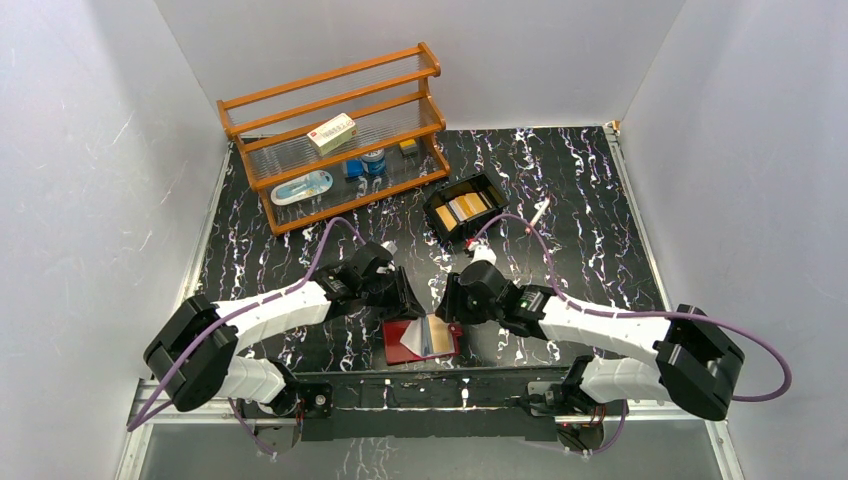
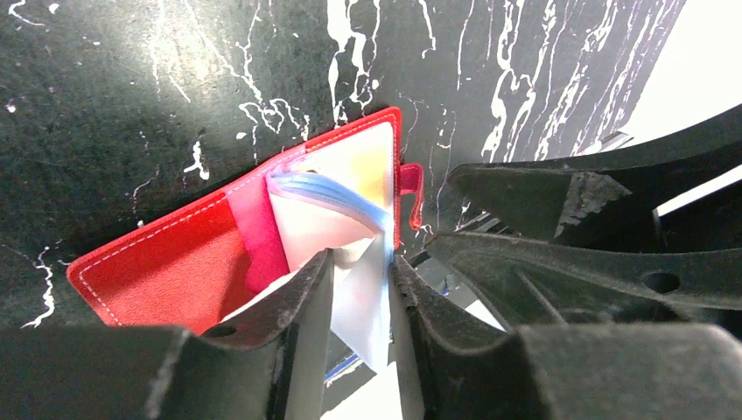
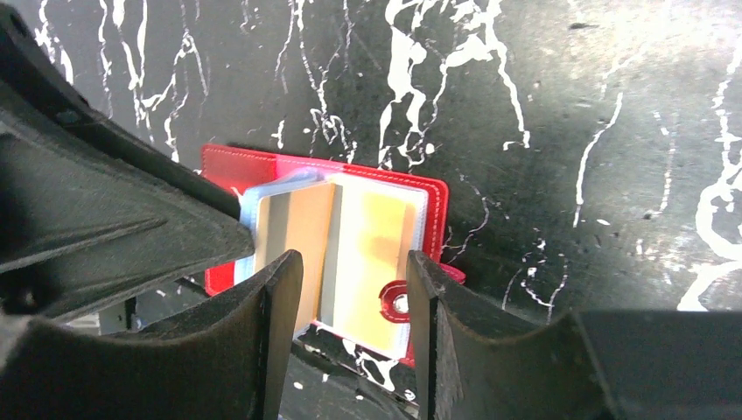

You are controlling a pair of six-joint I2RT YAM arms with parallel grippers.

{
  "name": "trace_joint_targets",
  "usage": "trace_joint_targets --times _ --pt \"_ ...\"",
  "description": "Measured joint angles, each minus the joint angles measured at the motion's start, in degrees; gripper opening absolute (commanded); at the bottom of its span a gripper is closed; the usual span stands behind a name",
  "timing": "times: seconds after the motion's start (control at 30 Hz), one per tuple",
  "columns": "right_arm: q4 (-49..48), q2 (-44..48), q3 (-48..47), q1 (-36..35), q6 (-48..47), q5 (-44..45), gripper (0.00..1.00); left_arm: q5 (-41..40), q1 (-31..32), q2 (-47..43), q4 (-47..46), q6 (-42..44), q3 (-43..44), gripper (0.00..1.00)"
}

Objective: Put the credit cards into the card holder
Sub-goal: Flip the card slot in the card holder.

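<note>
Cards (image 1: 465, 207) in the tray (image 1: 462, 187) number three as far as the top view shows: orange, white and gold, side by side. One tray, black, sits on the surface (image 1: 580, 200) beyond the arms.

One holder (image 1: 400, 348) lies open at the near edge of the surface, between the two hands. It is red with pale stitching, a pink inner pocket, a red snap tab (image 3: 400, 304) on one edge, and a fan of clear sleeves (image 2: 350, 219) rising from its middle. Two gold-tan card faces show through the sleeves in the right wrist view; whether more sit behind them I cannot tell.

Left hand (image 2: 360, 262) is closing on the sleeves, a finger on each side; how many leaves it has I cannot tell. Right hand (image 3: 354, 258) is spread, its fingers standing either side of the sleeve fan and gripping nothing.

One wooden rack (image 1: 330, 77) with three shelves stands at the far left of the surface. Its middle shelf carries one cream box (image 1: 332, 132) with a red label. Its bottom shelf carries one white-and-blue oval pack (image 1: 300, 187), two blue round items (image 1: 373, 160) and one small yellow item (image 1: 408, 147). One small white object (image 1: 540, 212) lies on the surface right of the tray.
</note>
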State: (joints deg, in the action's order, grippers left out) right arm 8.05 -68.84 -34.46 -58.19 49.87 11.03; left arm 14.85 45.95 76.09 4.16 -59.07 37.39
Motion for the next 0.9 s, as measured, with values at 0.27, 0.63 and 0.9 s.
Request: trace_joint_targets --times 0.27,0.63,0.9 --pt "-3.56 -0.66 1.05 -0.07 0.15 -3.52 0.54 0.81 0.02 0.33 -1.36 0.02 0.00 0.17" --pt "-4.04 -0.96 1.27 -0.07 0.33 -4.13 0.53 0.90 0.02 0.46 -1.77 -0.09 -0.02 0.06" --pt "-5.70 -1.03 1.38 -0.07 0.98 -5.70 0.52 1.20 0.02 0.42 -2.51 0.00 -0.31 0.23"
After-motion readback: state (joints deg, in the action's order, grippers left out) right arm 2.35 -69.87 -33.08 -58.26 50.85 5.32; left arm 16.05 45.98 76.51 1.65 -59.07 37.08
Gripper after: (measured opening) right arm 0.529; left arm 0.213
